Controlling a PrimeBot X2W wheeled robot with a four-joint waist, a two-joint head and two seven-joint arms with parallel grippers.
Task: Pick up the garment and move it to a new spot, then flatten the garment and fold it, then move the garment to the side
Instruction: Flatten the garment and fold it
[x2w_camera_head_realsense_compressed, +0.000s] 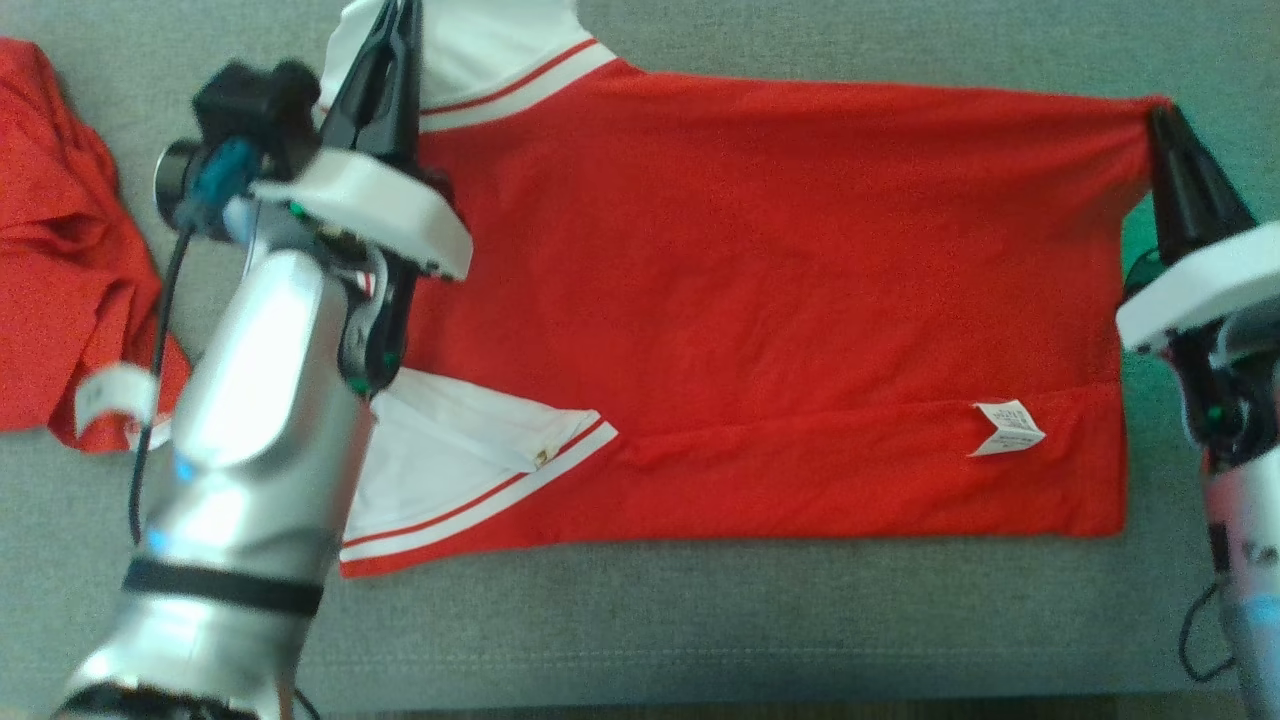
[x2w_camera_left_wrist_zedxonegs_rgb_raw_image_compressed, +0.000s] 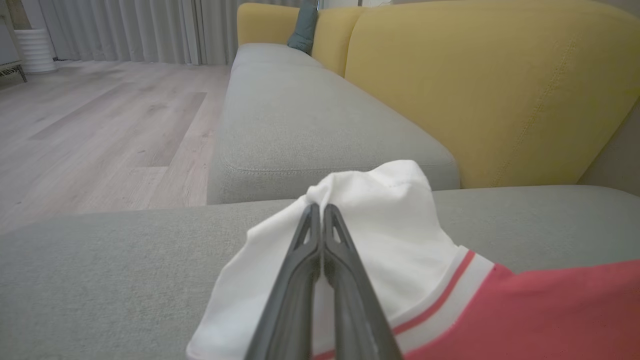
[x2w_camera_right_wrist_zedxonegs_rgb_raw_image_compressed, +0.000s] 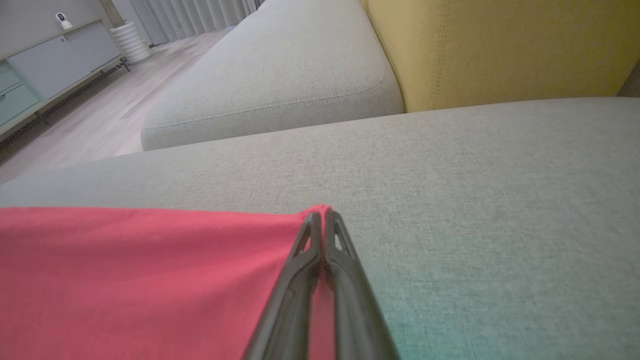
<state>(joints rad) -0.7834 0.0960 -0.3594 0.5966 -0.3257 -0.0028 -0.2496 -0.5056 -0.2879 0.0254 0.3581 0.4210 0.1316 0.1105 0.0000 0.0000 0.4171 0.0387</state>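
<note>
The garment (x2w_camera_head_realsense_compressed: 760, 300) is a red shirt with white sleeves trimmed in red stripes, spread across the grey sofa seat (x2w_camera_head_realsense_compressed: 700, 630). A white label (x2w_camera_head_realsense_compressed: 1005, 428) shows near its lower right. My left gripper (x2w_camera_head_realsense_compressed: 398, 12) is shut on the far white sleeve (x2w_camera_left_wrist_zedxonegs_rgb_raw_image_compressed: 380, 235) at the top left, which bunches up around the fingertips. My right gripper (x2w_camera_head_realsense_compressed: 1158, 110) is shut on the far right corner of the red hem (x2w_camera_right_wrist_zedxonegs_rgb_raw_image_compressed: 322, 209), pulling the cloth edge taut. The near white sleeve (x2w_camera_head_realsense_compressed: 470, 460) lies folded onto the body.
A second red garment (x2w_camera_head_realsense_compressed: 60, 260) lies crumpled at the left edge of the seat. Yellow back cushions (x2w_camera_left_wrist_zedxonegs_rgb_raw_image_compressed: 490, 85) rise behind the sofa. Another grey seat section (x2w_camera_left_wrist_zedxonegs_rgb_raw_image_compressed: 310, 115) stretches ahead, with wooden floor (x2w_camera_left_wrist_zedxonegs_rgb_raw_image_compressed: 100, 125) to its left and a cabinet (x2w_camera_right_wrist_zedxonegs_rgb_raw_image_compressed: 45, 70) beyond.
</note>
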